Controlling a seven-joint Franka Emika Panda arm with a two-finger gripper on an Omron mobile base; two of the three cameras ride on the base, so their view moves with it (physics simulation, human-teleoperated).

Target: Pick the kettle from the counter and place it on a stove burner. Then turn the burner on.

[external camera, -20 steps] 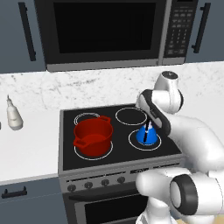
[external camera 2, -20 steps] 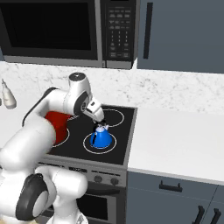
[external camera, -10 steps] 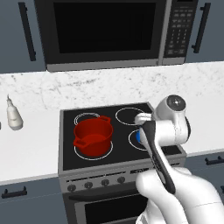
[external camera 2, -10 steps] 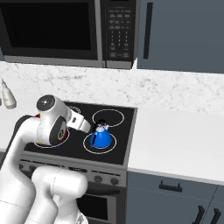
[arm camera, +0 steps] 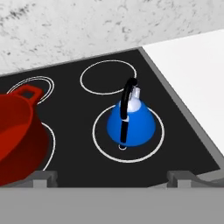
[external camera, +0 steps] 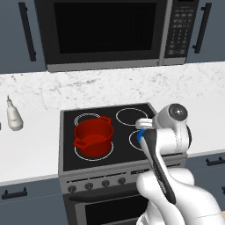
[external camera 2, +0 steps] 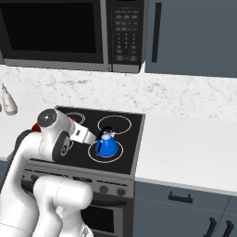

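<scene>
The small blue kettle (arm camera: 131,120) with its black handle stands upright inside a single-ring stove burner (arm camera: 101,146) at the front right of the black cooktop. In the right base view the kettle (external camera 2: 107,144) sits on that same burner (external camera 2: 98,159). My gripper (arm camera: 113,177) is open and holds nothing; its two fingertips (arm camera: 43,177) rise well short of the kettle, on the stove's front side. In the left base view the arm hides nearly all of the kettle (external camera: 139,137). The white counter (external camera 2: 185,148) lies to the right of the stove.
A red two-handled pot (external camera: 93,138) occupies the front left burner, close to my hand. A pale bottle (external camera: 14,115) stands on the left counter. A row of knobs (external camera: 88,185) runs along the stove front. The microwave (external camera: 105,33) hangs above.
The arm has drawn back from the kettle toward the stove's front and dropped lower. The kettle stays on the burner. The gripper has stayed open.
</scene>
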